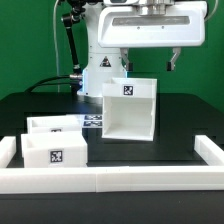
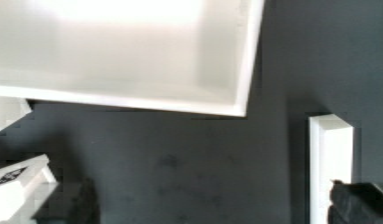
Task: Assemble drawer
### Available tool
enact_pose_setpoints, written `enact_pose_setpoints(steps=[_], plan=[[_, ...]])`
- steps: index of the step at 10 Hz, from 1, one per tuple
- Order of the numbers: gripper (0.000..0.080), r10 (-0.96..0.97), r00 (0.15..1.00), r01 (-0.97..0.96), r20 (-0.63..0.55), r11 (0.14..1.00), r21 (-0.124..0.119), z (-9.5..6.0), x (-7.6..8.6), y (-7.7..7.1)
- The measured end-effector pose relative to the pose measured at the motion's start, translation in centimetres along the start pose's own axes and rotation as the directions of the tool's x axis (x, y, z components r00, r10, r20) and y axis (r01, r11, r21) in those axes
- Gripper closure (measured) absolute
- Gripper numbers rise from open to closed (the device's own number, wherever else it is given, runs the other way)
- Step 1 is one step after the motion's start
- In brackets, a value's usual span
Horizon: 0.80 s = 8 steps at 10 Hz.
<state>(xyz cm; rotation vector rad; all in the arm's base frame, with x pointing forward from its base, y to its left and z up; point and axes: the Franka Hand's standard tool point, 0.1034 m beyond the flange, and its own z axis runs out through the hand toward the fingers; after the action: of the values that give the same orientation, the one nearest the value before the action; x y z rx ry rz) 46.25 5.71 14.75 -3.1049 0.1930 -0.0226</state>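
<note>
Gripper (image 1: 150, 63): two-finger, jaws spread wide, nothing between them, holding nothing. It hangs above bare table in front of the tall white boxy plastic housing (image 1: 130, 110) w/ clear air between fingertips and the housing's top edge.

Housing stands upright on the black table (image 1: 185, 115), roughly centre of scene, w/ a b/w square tag high on the face toward the exterior cam. Wrist view looks down into its open white cavity (image 2: 117, 45), and the open side faces the exterior cam.

Two small white plastic trays sit at the exterior view's left, well apart from the gripper. The front tray (image 1: 55, 153) has a tag on its near face. The rear tray (image 1: 52, 125) is just behind it; can't tell if they touch. Knobs not discernible.

Marker board (image 1: 92, 120) lies flat on the table btwn trays and housing. Long low white rim wall (image 1: 120, 180) runs along the near edge, w/ end blocks at both sides.
</note>
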Motion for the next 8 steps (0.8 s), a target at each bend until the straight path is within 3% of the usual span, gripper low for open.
enact_pose_setpoints(steps=[3,4,6,8], plan=[[0.015,0.051,0.999,-0.051,0.001,0.999,-0.001,0.1,-0.4,-0.1],[0.015,0.179,0.984,-0.179,0.0,0.984,-0.007,0.1,-2.3,-0.6],[0.015,0.195,0.981,-0.195,-0.004,0.981,-0.009,1.3,-5.3,-1.5],[0.015,0.198,0.98,-0.199,-0.009,0.98,-0.013,2.5,-6.9,-1.8]])
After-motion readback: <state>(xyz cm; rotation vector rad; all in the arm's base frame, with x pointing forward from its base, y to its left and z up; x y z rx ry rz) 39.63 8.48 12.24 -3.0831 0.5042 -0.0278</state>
